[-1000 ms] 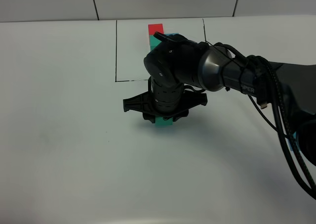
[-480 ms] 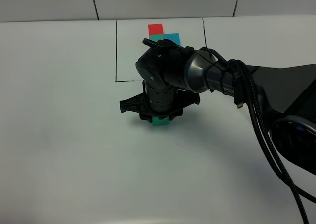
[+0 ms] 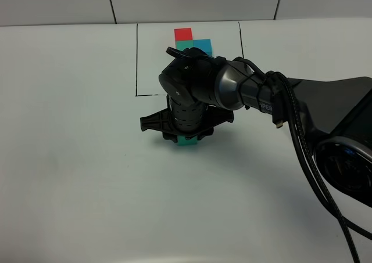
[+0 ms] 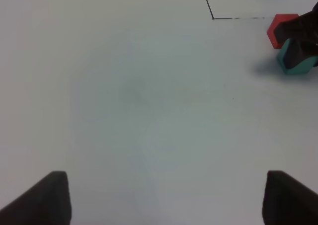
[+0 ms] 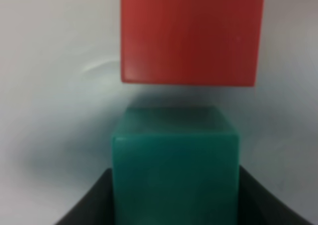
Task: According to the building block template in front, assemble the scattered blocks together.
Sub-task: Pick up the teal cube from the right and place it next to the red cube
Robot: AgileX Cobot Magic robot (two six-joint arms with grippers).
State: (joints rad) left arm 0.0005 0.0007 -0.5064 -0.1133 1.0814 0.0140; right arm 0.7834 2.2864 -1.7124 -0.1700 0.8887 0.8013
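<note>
Starting at the left, the left gripper (image 4: 169, 200) is seen hanging above the bare white table (image 4: 124, 96), its jaws held wide apart with nothing between them. Further right, the building block template (image 3: 192, 42) is found at the far side of the table, an L of red, teal-green and blue cubes framed by a thin black outline (image 3: 136, 60). Just on the near side of that outline, the right gripper (image 3: 185, 135) is placed low over the table, its jaws clamped on the loose teal-green cube (image 5: 174, 160). The loose red cube (image 5: 191, 34) is seen just beyond it, towards the outline; whether the two touch cannot be told.
</note>
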